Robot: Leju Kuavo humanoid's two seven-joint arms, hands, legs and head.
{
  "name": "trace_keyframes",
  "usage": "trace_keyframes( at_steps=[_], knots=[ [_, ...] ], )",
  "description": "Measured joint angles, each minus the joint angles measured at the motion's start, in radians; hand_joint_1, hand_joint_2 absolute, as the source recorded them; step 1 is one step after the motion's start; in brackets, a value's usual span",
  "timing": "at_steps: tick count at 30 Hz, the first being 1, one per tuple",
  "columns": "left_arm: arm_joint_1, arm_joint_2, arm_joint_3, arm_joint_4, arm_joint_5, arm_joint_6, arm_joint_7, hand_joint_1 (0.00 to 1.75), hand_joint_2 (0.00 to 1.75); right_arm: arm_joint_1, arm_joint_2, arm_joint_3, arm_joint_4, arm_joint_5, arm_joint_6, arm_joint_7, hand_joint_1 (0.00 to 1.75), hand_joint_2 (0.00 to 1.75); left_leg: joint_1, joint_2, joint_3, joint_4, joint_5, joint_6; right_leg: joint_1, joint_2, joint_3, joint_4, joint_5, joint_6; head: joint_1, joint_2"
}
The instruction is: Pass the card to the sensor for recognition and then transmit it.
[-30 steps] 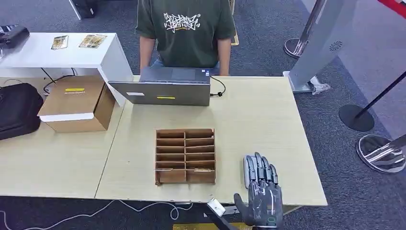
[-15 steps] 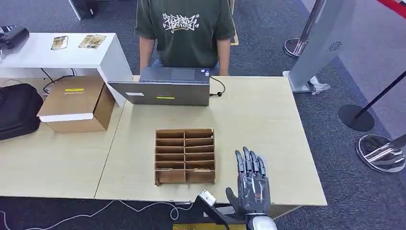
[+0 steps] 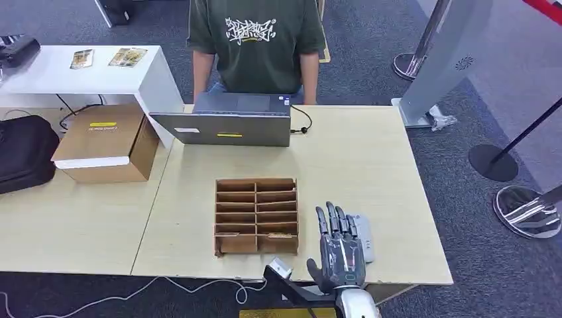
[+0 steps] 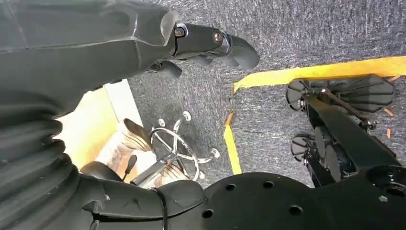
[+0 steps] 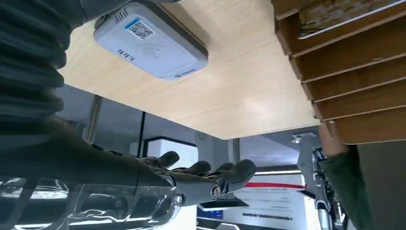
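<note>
A brown wooden slot rack (image 3: 256, 215) stands in the middle of the light wood table (image 3: 371, 159). Cards lie in its nearest slots, one on the left (image 3: 227, 234) and one on the right (image 3: 281, 234). The grey card sensor (image 3: 364, 236) lies flat just right of the rack. My right hand (image 3: 338, 248) hovers between rack and sensor, fingers straight and spread, holding nothing. The right wrist view shows the sensor (image 5: 151, 43), the rack (image 5: 349, 72) with a card (image 5: 335, 19), and my empty fingers (image 5: 206, 175). My left hand (image 4: 210, 43) hangs over the carpet, empty.
A person in a green shirt (image 3: 255, 40) sits behind a grey laptop (image 3: 225, 122) at the table's far edge. A cardboard box (image 3: 106, 142) and a black bag (image 3: 23, 152) sit on the left table. Stanchion bases (image 3: 527, 212) stand to the right.
My right hand has slid left toward the rack, uncovering the sensor, which now shows to its right. Rack, cards and person have not moved.
</note>
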State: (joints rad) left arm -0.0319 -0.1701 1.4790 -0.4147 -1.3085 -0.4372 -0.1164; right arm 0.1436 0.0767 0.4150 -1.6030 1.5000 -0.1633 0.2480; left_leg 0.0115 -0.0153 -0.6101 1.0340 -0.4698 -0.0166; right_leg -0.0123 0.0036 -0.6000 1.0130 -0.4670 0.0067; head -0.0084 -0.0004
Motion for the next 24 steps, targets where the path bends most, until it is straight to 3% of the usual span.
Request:
trace_keyframes(
  at_steps=[24],
  knots=[
    [-0.013,-0.01,0.0,0.0,0.0,0.01,0.026,0.0,1.75,-0.152,0.048,0.019,0.25,-0.005,-0.043,-0.055,0.0,1.75,0.0,0.0,0.001,0.0,0.0,0.0,0.0,0.0,0.001,0.0,0.0,0.0,0.0,0.0]
  ],
)
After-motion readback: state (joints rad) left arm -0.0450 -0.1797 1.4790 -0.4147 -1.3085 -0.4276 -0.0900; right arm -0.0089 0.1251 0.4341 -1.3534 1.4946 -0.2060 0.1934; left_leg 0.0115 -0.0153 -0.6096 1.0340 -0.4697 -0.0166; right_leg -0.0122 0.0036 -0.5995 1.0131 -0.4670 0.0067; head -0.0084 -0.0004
